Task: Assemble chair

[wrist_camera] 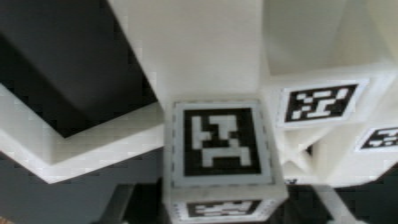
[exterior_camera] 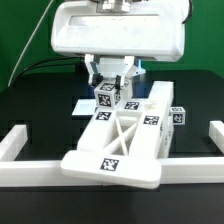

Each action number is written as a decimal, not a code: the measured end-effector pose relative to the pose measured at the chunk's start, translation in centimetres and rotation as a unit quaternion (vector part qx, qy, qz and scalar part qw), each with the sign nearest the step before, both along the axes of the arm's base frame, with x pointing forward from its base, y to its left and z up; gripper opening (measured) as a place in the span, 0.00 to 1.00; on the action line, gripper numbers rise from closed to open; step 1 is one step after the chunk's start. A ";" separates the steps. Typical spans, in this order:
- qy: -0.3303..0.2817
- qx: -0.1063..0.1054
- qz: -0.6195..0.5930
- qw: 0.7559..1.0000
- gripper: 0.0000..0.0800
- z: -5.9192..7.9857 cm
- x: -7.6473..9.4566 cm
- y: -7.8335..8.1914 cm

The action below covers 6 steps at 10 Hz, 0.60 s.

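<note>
My gripper hangs under the white hand at the back centre and is shut on a small white tagged chair block. The block is held well above the table, at the far end of the big white chair frame. The frame has crossed bars and several tags and reaches toward the front. In the wrist view the block fills the space between my dark fingers, and my gripper grips its two sides. The frame's tagged bars lie right beside it.
Another small tagged block stands at the exterior view's right of the frame. The low white border rail runs round the front and sides. The marker board lies behind the frame, partly hidden. The table is black.
</note>
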<state>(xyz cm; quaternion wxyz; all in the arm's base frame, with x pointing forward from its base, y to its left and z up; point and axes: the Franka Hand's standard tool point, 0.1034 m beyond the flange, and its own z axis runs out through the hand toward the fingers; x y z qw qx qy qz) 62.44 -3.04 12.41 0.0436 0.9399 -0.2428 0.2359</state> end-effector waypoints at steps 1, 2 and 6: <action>-0.027 -0.022 0.016 0.999 0.35 -0.1 0.5 1.1; -0.047 -0.040 0.018 0.998 0.35 -0.2 0.8 1.2; -0.081 -0.066 0.010 0.994 0.35 -0.2 1.1 1.4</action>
